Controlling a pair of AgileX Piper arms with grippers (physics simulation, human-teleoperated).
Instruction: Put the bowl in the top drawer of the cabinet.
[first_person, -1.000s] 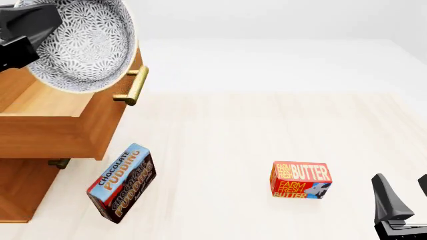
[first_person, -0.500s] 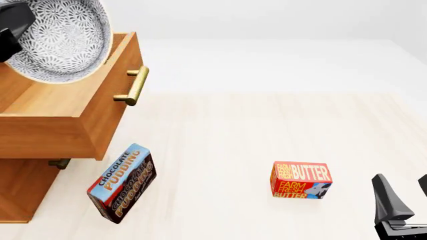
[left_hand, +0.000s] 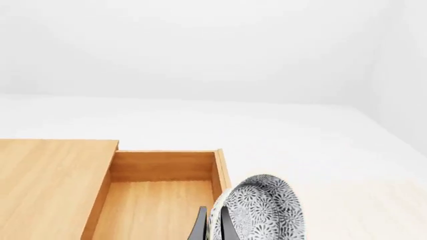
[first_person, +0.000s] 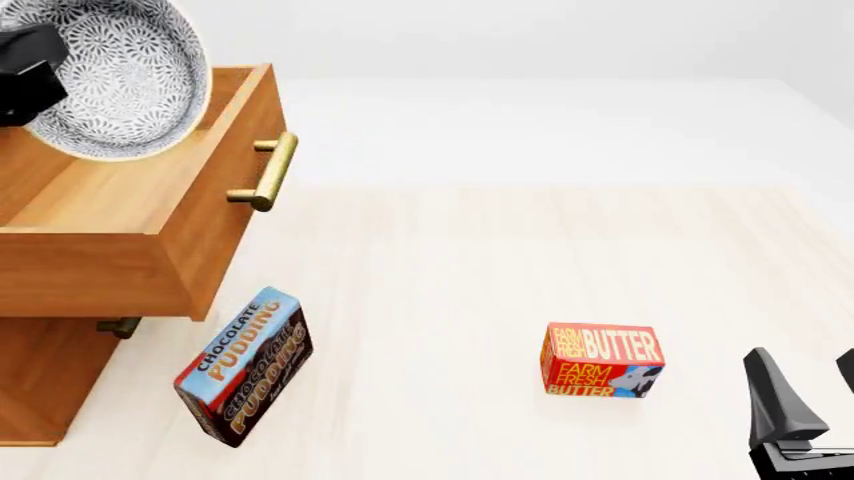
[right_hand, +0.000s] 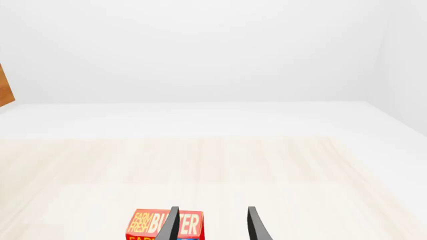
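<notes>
The cabinet (first_person: 54, 380) stands under the left gripper (left_hand: 212, 226), its top drawer (first_person: 160, 215) pulled out and its wooden floor bare below the gripper. The worktop (first_person: 534, 270) spreads wide to the gripper's right. The bowl (first_person: 114, 75) hangs tilted on edge above the drawer's front part, its rim pinched between the left gripper's two dark fingers (left_hand: 199, 227), one inside the rim and one outside.

The step in hand looks like the lowering. To do it well, the gripper should carry the bowl down over the middle of the drawer floor, level it out so the base meets the wood, and let go only when it is low. In the wrist view the bowl's far side seems to hang over the drawer's front panel, so a small shift inward before descending seems wise; the brass handle (first_person: 271, 170) and front panel lie toward the open worktop, off that path.

The chocolate pudding box (first_person: 244, 367) leans by the cabinet's foot, and the butter box (first_person: 602, 360) sits to the left of the right gripper (right_hand: 212, 225), which is parked low, parted and holding nothing
</notes>
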